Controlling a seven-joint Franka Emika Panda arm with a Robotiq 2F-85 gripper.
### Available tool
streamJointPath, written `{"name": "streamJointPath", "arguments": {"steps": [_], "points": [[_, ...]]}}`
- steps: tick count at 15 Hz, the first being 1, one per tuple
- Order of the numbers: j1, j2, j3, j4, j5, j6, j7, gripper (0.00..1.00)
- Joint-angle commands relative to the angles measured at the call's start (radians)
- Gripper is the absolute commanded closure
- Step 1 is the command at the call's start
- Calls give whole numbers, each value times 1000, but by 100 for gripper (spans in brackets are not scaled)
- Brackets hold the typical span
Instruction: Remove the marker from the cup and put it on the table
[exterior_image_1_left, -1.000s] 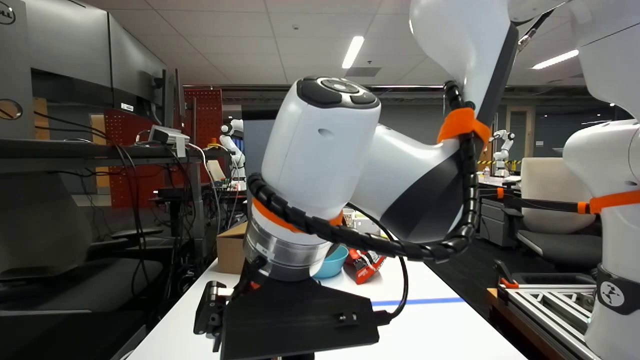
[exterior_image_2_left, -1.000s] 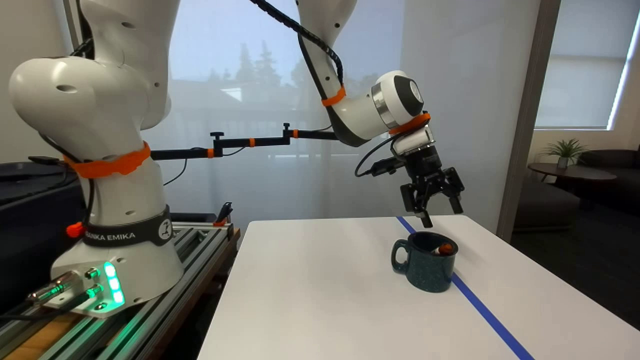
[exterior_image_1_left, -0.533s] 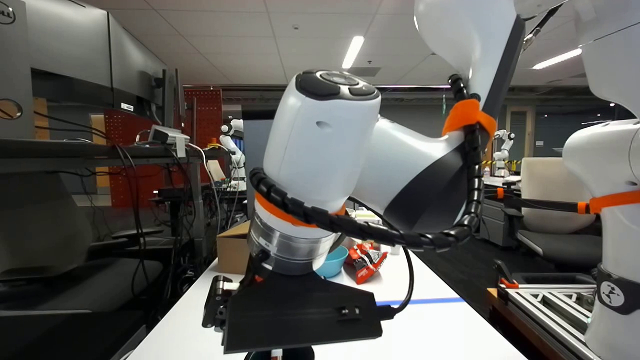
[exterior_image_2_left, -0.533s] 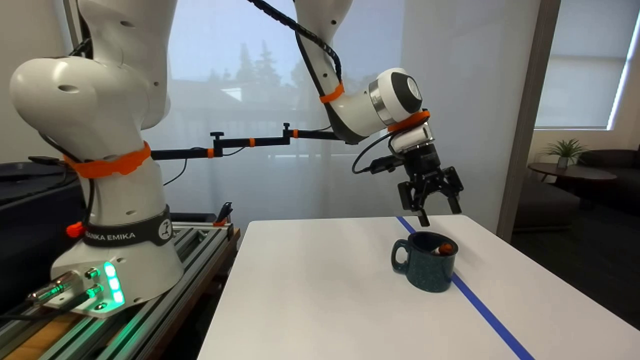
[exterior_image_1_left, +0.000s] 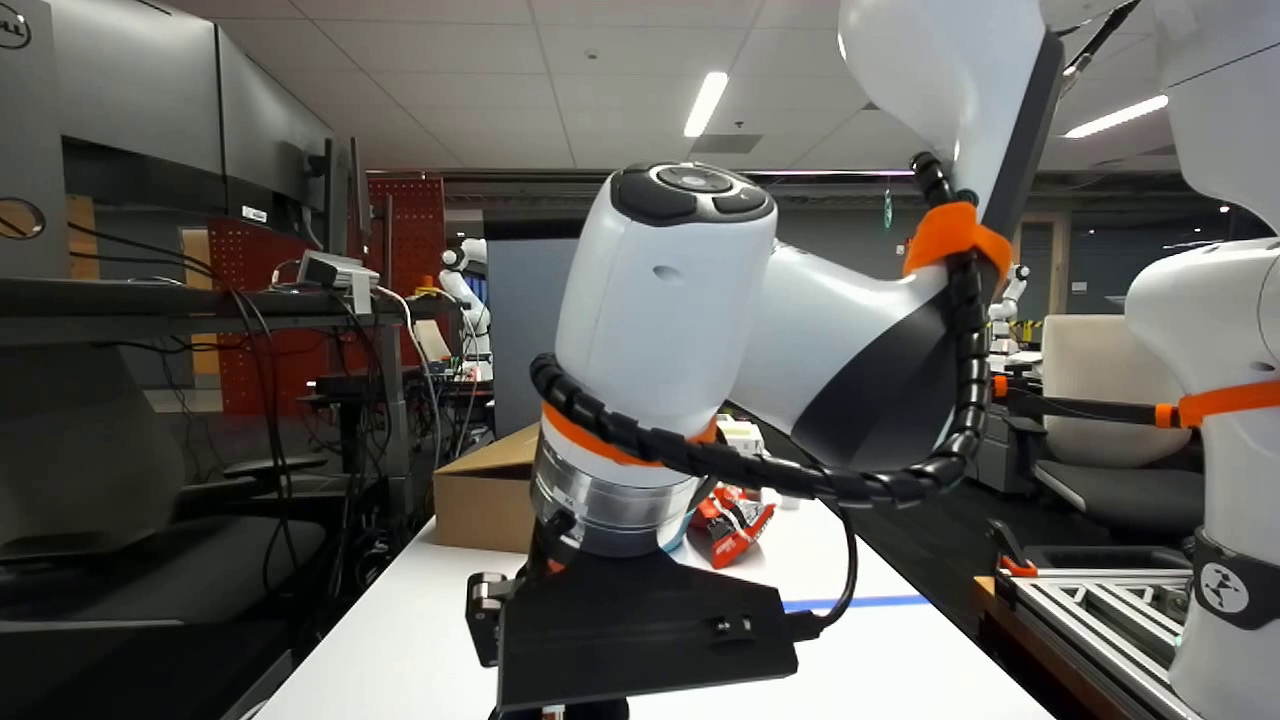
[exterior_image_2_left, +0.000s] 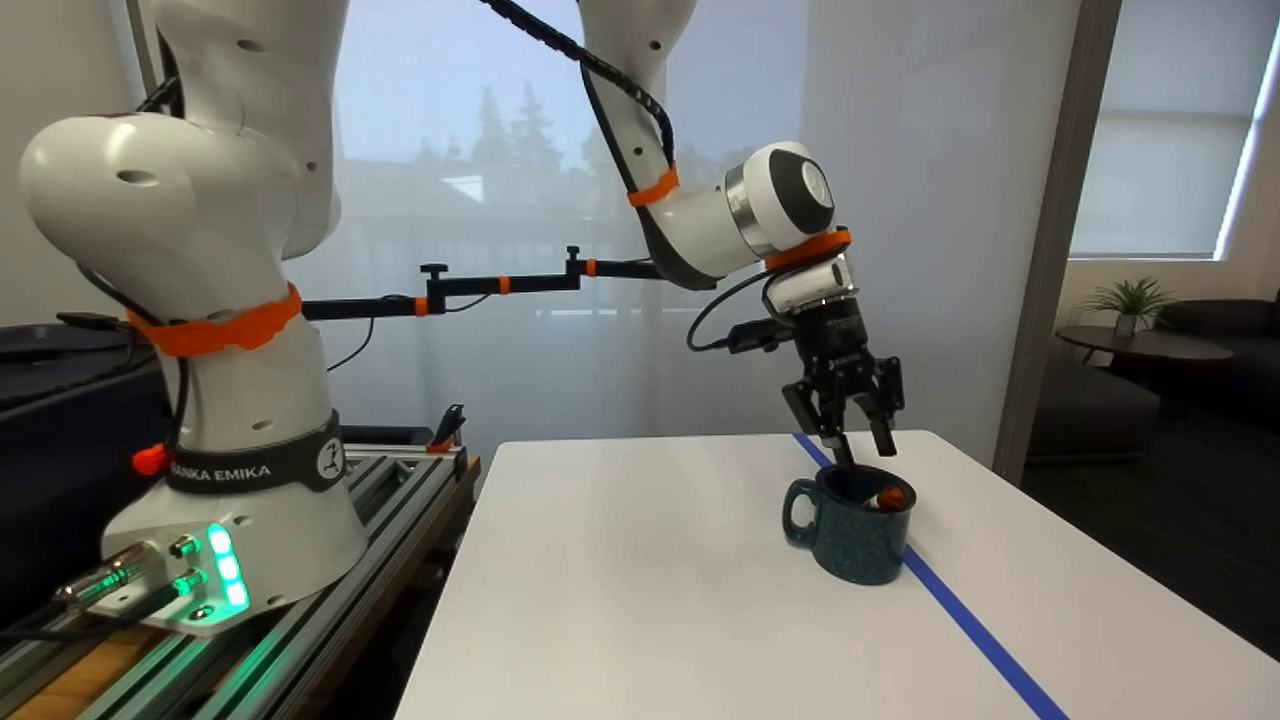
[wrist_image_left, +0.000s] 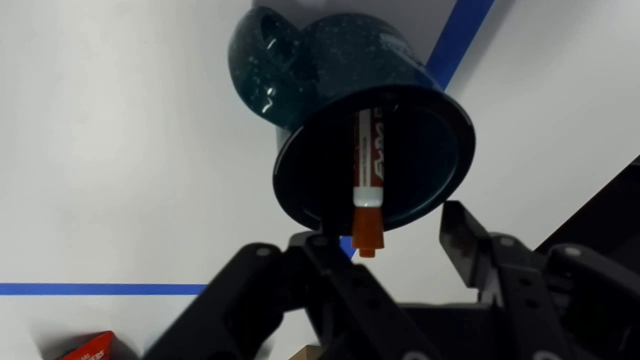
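The cup (wrist_image_left: 360, 55), dark teal and speckled, stands upright on the white table (exterior_image_2_left: 650, 560) with its handle to one side in an exterior view. Leaning inside the cup is the marker (wrist_image_left: 368, 220); its orange cap sticks up past the rim, and in an exterior view only that cap end (exterior_image_2_left: 890, 498) shows. My gripper (wrist_image_left: 392, 217) is over the cup's mouth, its jaws partly spread. In the wrist view the cap appears between the fingers, nearer the left one, with a clear gap to the right finger (wrist_image_left: 457, 240). The left fingertip blends into the dark cup.
Blue tape (exterior_image_2_left: 975, 630) runs along the table beneath the cup. Farther along the table are a red packet (exterior_image_1_left: 735, 525), a cardboard box (exterior_image_1_left: 485, 505) and a light blue bowl mostly hidden behind the arm. The robot base (exterior_image_2_left: 240, 540) stands beside the table.
My gripper's fingers have drawn closer together. The arm has shifted sideways and, in the last half second, dropped toward the cup. The cup and marker have stayed in place.
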Motion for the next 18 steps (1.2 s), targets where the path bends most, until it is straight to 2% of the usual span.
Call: {"name": "streamJointPath", "arguments": {"steps": [1,6,7,8,10,12,15,18], "points": [[14,-53,-15,-47,33,-17,-18,41],[11,-48,-25,-55,25,-8,-18,58],[10,-44,-26,-56,25,-3,-19,51],[10,-41,-28,-55,23,-2,-20,50],[9,-32,-30,-51,22,0,-20,54],[10,-22,-31,-47,21,4,-23,64],[12,-6,-32,-37,15,9,-30,61],[17,11,-34,-21,11,7,-29,52]]}}
